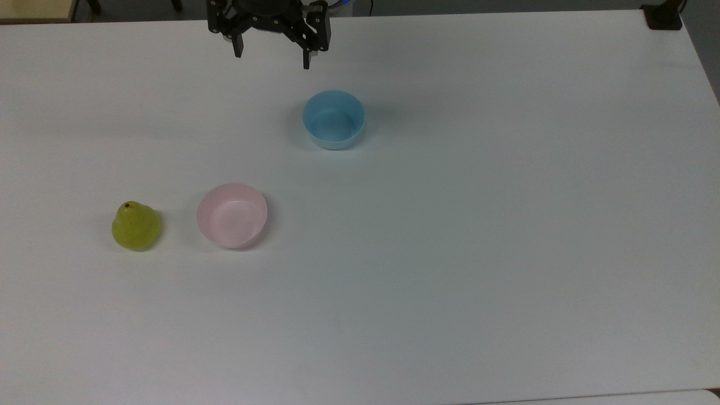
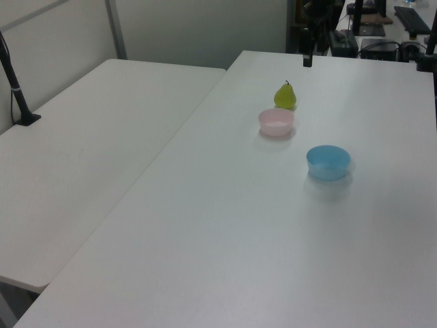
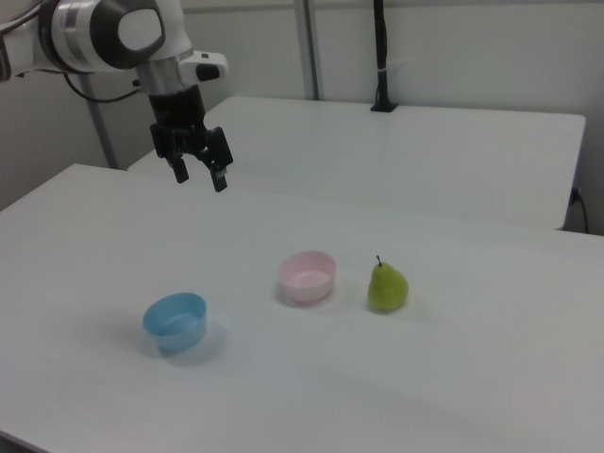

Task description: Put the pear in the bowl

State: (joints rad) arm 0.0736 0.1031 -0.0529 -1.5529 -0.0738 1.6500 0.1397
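Pear upright on table, beside pink bowl; blue bowl farther. I see gripper raised w/ fingers apart, empty.

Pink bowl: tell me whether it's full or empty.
Empty. The pink bowl shows a plain bare inside in the top view, and the pear stands upright on the table beside it, apart from it.

Pear stands just beside the pink bowl; blue bowl apart.
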